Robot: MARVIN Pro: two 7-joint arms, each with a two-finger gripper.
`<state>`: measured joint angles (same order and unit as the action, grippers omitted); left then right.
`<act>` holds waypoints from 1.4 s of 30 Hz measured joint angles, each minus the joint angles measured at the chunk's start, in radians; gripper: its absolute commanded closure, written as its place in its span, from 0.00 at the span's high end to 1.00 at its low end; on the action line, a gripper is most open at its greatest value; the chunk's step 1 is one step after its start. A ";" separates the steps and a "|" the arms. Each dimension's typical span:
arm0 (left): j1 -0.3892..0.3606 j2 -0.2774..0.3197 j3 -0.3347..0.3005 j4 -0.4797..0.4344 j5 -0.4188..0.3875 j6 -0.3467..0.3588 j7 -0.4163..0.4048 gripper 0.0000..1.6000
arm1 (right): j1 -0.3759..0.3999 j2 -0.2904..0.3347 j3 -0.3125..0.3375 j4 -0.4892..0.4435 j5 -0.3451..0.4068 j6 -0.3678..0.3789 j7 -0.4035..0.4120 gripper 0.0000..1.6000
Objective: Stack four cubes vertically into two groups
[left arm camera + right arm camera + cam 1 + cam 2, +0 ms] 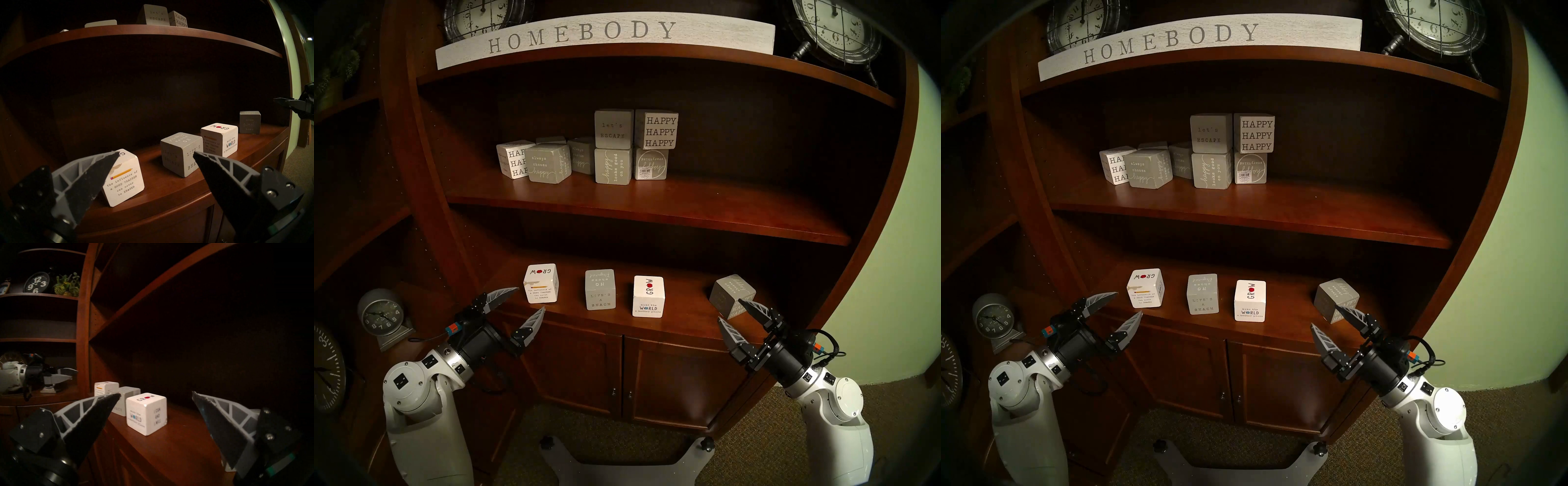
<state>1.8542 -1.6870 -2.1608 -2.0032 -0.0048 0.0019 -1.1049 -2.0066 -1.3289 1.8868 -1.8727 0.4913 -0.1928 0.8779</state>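
Note:
Four cubes stand apart in a row on the lower shelf (680,325). From the left: a white "GROW" cube (540,283) (124,179), a grey "LIFE'S A BEACH" cube (600,289) (181,154), a second white "GROW" cube (648,296) (146,413), and a grey cube with white "HAPPY" lettering (730,295) turned at an angle. My left gripper (531,298) is open, just left of and in front of the first white cube. My right gripper (732,309) is open, in front of the angled grey cube, one finger overlapping it.
The middle shelf (653,207) holds several other grey and whitish lettered cubes (614,147), some stacked in twos. A "HOMEBODY" sign (605,34) and clocks stand on top. A small grey clock (380,317) stands left of my left arm. Cabinet doors (621,373) are below.

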 measured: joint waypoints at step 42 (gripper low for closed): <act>0.000 0.000 0.000 0.001 0.000 -0.001 0.000 1.00 | 0.208 -0.041 -0.015 0.107 -0.197 0.149 -0.322 1.00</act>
<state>1.8542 -1.6870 -2.1604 -2.0025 -0.0047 0.0014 -1.1048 -1.7983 -1.3696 1.8715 -1.7655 0.2944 -0.0442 0.5559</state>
